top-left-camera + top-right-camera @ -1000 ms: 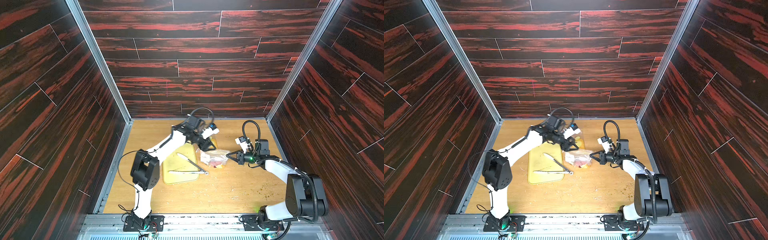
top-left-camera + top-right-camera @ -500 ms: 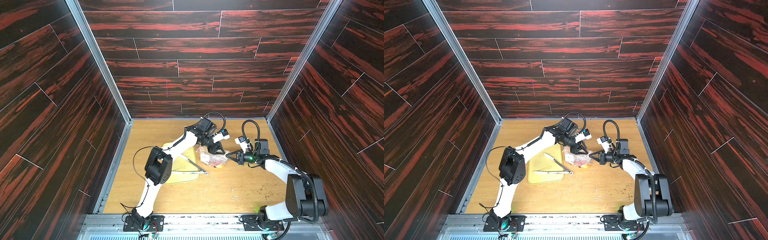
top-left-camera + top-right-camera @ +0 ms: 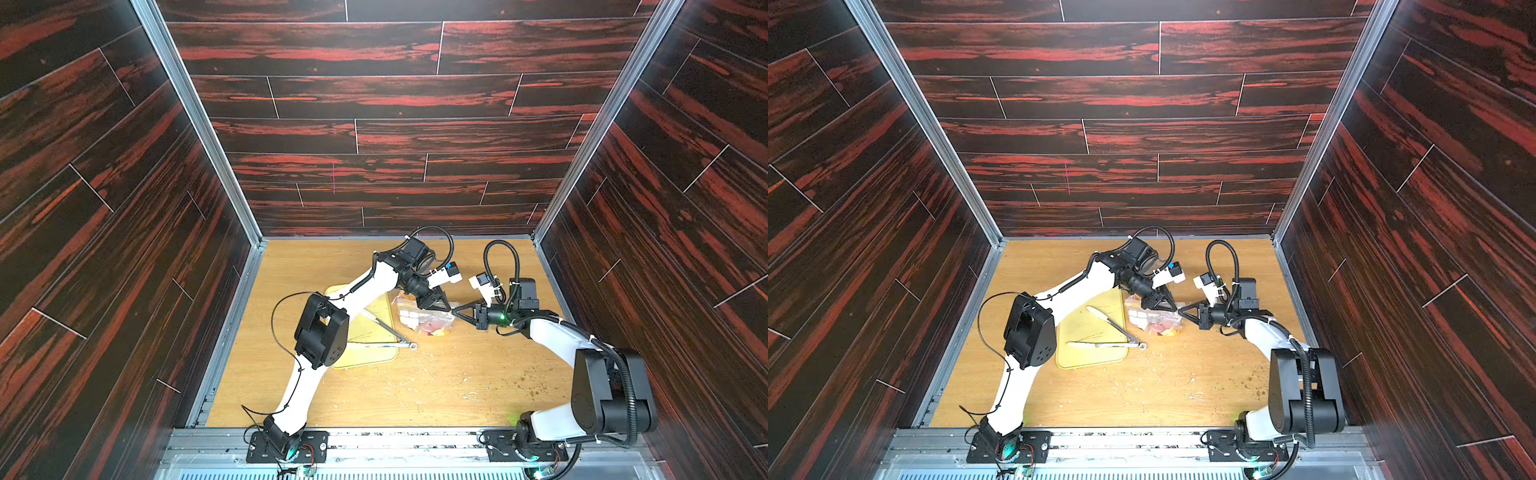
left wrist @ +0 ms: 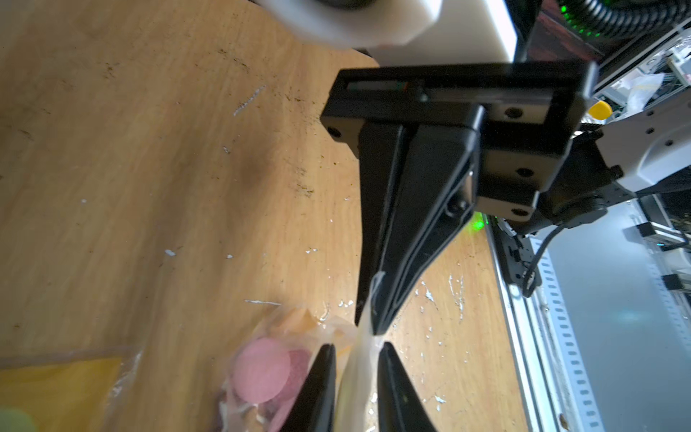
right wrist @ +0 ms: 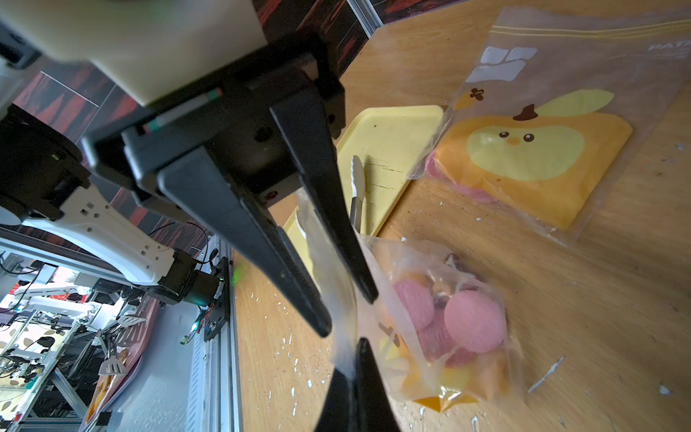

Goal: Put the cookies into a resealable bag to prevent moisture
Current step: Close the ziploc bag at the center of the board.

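Lying flat in bag (image 5: 460,389), cookies (image 5: 473,321), bag neck stretched toward right tool (image 4: 377,321)

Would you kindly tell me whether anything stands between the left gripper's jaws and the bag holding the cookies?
Nothing visible does: the twisted edge of the bag lies between the left gripper's open jaws, and the right gripper pinches that same edge beyond them.
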`<state>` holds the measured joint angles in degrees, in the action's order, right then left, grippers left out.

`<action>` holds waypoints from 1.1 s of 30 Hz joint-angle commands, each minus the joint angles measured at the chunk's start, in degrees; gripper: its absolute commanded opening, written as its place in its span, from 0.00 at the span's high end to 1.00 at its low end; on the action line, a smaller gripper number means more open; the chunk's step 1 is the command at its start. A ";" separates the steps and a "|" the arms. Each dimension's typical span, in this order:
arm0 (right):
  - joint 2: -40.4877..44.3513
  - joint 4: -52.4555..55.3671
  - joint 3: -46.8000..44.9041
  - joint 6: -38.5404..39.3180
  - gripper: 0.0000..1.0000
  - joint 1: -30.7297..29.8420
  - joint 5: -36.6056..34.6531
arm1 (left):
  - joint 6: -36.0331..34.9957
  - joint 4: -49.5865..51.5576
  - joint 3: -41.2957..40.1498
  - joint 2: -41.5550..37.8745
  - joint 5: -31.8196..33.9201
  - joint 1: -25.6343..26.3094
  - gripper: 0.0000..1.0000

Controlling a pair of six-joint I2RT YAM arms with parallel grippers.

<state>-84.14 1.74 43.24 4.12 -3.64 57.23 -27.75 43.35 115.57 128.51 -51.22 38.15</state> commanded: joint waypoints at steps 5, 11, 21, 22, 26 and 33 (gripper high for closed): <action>1.98 -0.02 0.88 0.65 1.00 -0.38 0.90 | -3.08 5.15 3.06 1.67 1.12 0.26 0.73; 1.63 0.20 0.87 0.86 1.00 -0.40 0.62 | -2.84 5.60 4.42 1.68 1.05 0.28 0.86; 1.44 0.28 0.75 1.06 1.00 -0.34 0.45 | -1.61 6.15 5.22 1.35 1.37 0.18 0.91; 1.51 0.20 0.71 1.05 1.00 -0.40 0.48 | -1.46 6.17 5.28 1.34 1.63 0.23 0.79; 1.42 0.13 0.61 0.81 1.00 -0.30 -0.06 | -1.35 6.59 5.90 1.17 1.73 0.25 0.68; 0.99 -0.55 0.61 -1.16 1.00 0.95 -0.87 | -1.64 5.04 2.83 -0.97 4.91 0.21 0.67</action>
<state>-84.12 1.56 43.24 3.31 -3.31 56.03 -28.05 47.97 119.55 130.52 -48.21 38.22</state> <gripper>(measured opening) 0.046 0.330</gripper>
